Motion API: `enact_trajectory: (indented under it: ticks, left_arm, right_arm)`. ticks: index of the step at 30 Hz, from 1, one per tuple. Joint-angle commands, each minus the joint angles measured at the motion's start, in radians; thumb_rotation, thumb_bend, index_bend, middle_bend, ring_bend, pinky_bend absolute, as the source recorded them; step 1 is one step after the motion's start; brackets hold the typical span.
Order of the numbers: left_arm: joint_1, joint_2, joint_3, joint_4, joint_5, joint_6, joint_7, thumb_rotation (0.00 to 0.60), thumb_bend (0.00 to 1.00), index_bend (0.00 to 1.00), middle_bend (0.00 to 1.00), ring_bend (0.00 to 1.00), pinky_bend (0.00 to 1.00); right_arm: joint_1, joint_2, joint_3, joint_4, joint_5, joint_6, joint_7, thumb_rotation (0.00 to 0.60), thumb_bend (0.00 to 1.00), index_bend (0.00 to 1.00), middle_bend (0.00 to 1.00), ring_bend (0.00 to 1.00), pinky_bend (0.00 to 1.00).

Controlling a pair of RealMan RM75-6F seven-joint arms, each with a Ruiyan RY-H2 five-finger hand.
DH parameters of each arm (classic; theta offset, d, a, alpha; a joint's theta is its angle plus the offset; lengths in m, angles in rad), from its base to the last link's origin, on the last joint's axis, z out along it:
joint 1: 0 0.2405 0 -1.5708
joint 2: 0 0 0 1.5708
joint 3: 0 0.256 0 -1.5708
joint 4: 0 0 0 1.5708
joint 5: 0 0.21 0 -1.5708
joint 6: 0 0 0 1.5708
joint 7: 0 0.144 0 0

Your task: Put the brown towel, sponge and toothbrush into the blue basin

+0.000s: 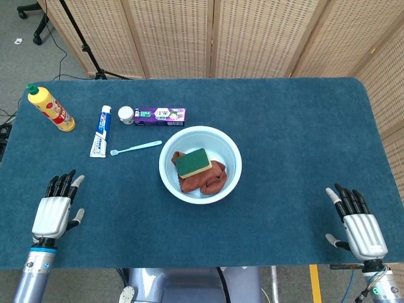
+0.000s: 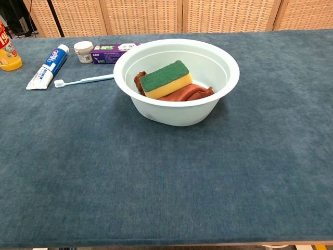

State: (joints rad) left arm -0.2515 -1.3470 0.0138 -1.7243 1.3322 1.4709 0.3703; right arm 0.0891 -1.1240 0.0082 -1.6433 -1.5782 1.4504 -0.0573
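The pale blue basin stands at the table's middle. Inside it lies the brown towel, and the green and yellow sponge rests on top of the towel. The light blue toothbrush lies flat on the cloth just left of the basin. My left hand is still moving, open, above the front left of the table, far from the toothbrush. My right hand is open at the front right edge. Neither hand shows in the chest view.
A toothpaste tube, a small white jar and a purple box lie behind the toothbrush. A yellow bottle stands at the far left. Wicker screens stand behind the table.
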Motion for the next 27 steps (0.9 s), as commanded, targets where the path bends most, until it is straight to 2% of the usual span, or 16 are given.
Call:
enact_trajectory:
  ticks: [1,7,15,20,27]
  left_arm:
    - [-0.023,0.021,-0.029,-0.029,-0.017,-0.029,0.010,0.600,0.35,0.15,0.00,0.00,0.00]
    - [-0.099,0.062,-0.114,-0.078,-0.113,-0.131,0.063,0.600,0.35,0.25,0.00,0.00,0.00]
    - [-0.224,0.076,-0.235,-0.079,-0.322,-0.283,0.143,0.600,0.35,0.34,0.00,0.00,0.00]
    - [-0.296,0.038,-0.287,-0.010,-0.424,-0.317,0.207,0.600,0.35,0.36,0.00,0.00,0.00]
    - [-0.381,-0.053,-0.344,0.153,-0.524,-0.337,0.239,0.600,0.38,0.37,0.00,0.00,0.00]
  right_arm:
    - [0.000,0.000,0.000,-0.001,0.000,0.001,0.001,0.600,0.10,0.01,0.00,0.00,0.00]
    - [-0.002,0.002,0.001,-0.002,0.000,0.004,0.004,0.600,0.10,0.01,0.00,0.00,0.00]
    - [0.001,0.000,-0.001,0.000,-0.001,-0.001,0.002,0.600,0.10,0.01,0.00,0.00,0.00]
    - [0.001,-0.002,-0.001,0.001,0.000,-0.003,0.001,0.600,0.10,0.01,0.00,0.00,0.00]
    - [0.008,-0.007,0.002,0.009,0.013,-0.020,0.001,0.600,0.10,0.01,0.00,0.00,0.00]
